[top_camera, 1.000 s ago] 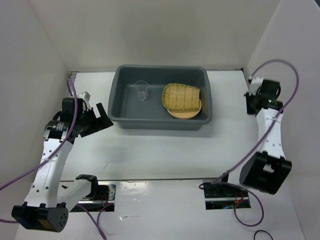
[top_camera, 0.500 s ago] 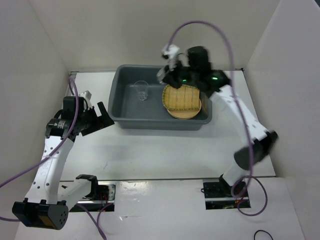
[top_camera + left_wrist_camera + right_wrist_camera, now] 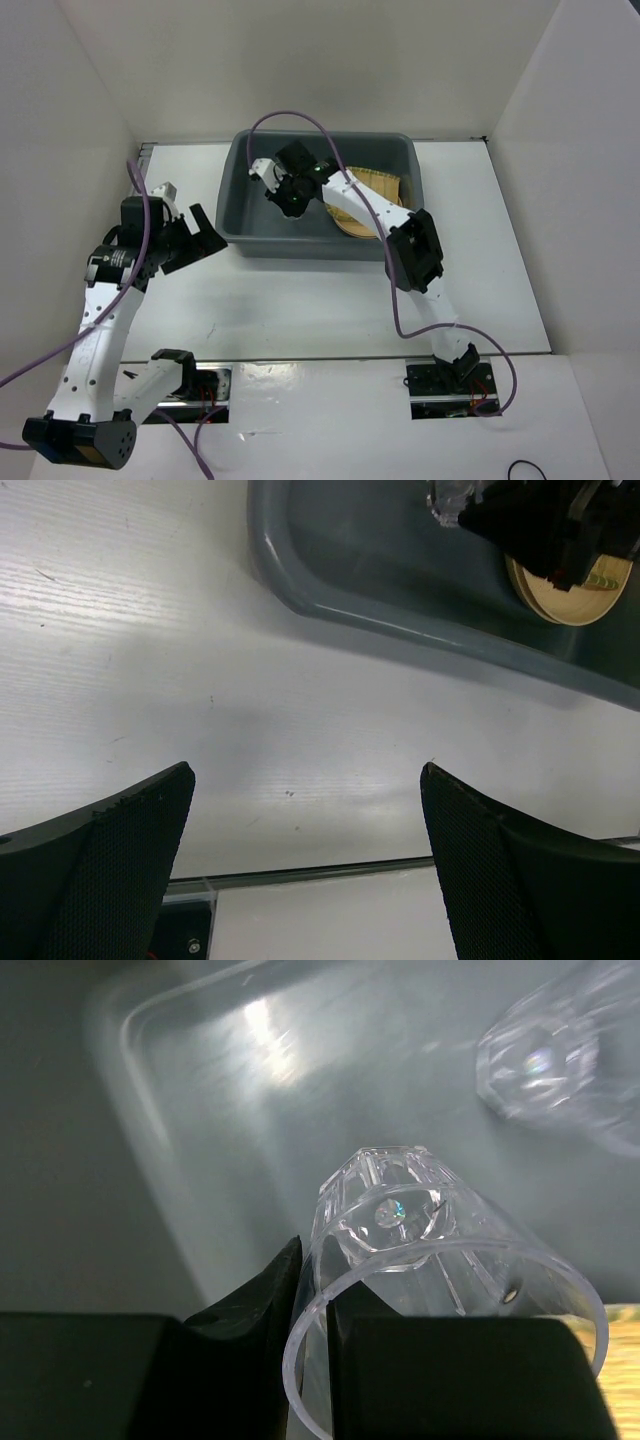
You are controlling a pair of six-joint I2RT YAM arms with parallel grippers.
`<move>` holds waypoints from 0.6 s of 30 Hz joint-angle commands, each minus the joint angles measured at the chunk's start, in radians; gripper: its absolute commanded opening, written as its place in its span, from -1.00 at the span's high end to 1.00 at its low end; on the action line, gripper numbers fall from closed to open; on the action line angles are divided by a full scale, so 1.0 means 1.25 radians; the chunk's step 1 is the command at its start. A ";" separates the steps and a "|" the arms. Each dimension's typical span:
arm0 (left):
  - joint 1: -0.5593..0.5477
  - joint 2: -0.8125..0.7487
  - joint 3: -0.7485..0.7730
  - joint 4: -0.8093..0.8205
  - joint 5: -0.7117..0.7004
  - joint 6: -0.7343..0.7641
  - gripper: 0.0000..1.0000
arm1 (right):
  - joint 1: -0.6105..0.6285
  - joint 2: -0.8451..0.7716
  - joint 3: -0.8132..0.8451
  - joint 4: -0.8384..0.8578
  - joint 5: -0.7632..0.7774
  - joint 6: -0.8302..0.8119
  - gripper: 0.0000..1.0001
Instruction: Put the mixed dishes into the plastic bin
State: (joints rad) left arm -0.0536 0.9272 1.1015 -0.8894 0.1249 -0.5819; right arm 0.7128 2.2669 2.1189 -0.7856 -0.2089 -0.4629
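- White walls close in a smooth white surface (image 3: 300, 300). The grey plastic bin (image 3: 236, 236) sits at its far side.
- A second ago the right arm was folded at the right edge. It now reaches into the bin's left half, while the left arm has barely moved.
- The right gripper (image 3: 315, 1295) is nearly closed, pinching the wall of a clear glass (image 3: 430, 1230). A second glass (image 3: 540, 1060) shows beyond it.
- The left gripper (image 3: 305, 820) hangs wide open and empty beside the bin.
- A woven bamboo tray (image 3: 388, 186) lies on a round tan plate (image 3: 565, 598) in the bin's right half.
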 commanded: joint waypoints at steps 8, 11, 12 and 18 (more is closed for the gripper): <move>0.005 -0.001 -0.010 -0.020 -0.029 -0.001 -1.00 | 0.000 0.227 0.424 -0.141 0.013 -0.020 0.82; 0.005 -0.001 -0.010 -0.020 -0.029 -0.001 -1.00 | 0.010 0.410 0.786 -0.297 0.012 -0.011 0.79; 0.005 -0.001 -0.010 -0.020 -0.029 0.007 -1.00 | 0.020 0.368 0.702 -0.257 0.039 -0.011 0.76; 0.012 -0.020 -0.018 -0.027 -0.029 0.007 -1.00 | 0.031 0.377 0.743 -0.326 0.032 -0.028 0.76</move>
State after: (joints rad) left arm -0.0463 0.9272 1.0882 -0.9211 0.0978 -0.5800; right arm 0.7269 2.7663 2.9845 -1.1233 -0.1761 -0.4824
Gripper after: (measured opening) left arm 1.000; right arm 0.179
